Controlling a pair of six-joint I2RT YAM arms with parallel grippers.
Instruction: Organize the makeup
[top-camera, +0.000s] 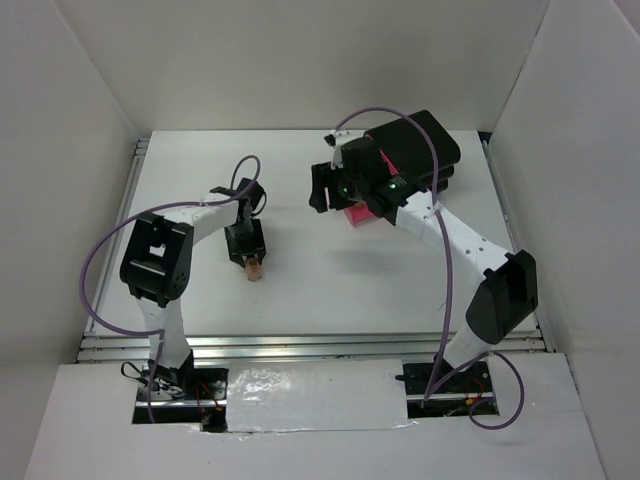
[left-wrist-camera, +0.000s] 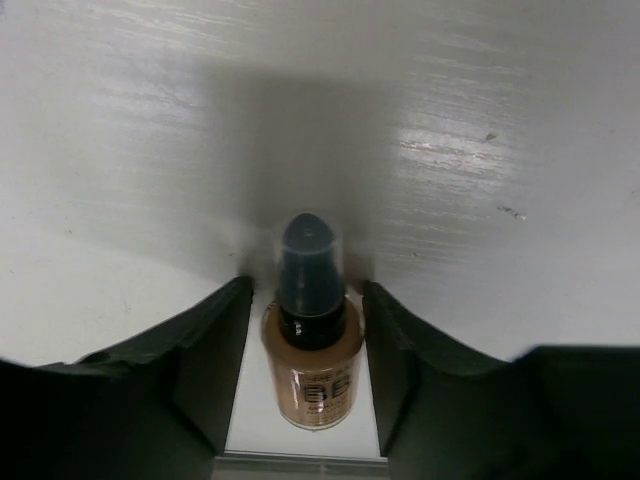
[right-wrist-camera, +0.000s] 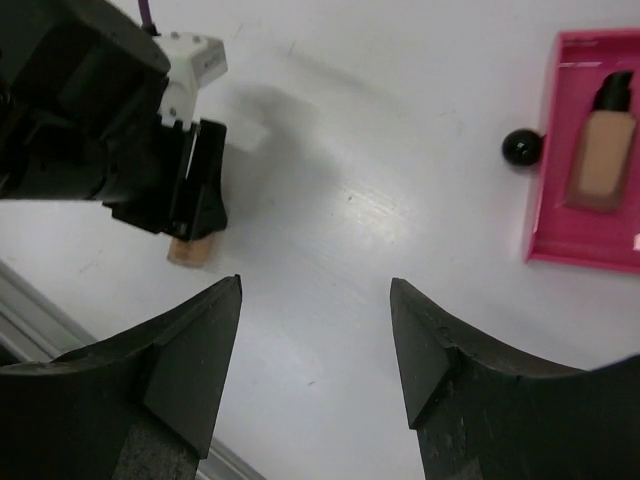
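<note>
One bottle (left-wrist-camera: 312, 375) lies on the table (left-wrist-camera: 150, 150) between my left gripper (left-wrist-camera: 308, 300), jaws apart, not yet pinching | right gripper (right-wrist-camera: 315, 290) apart, empty | second bottle (right-wrist-camera: 600, 150) in drawer (right-wrist-camera: 590, 255) | risk, I judge: round body rolls or squirts out under an off-centre squeeze.
</note>
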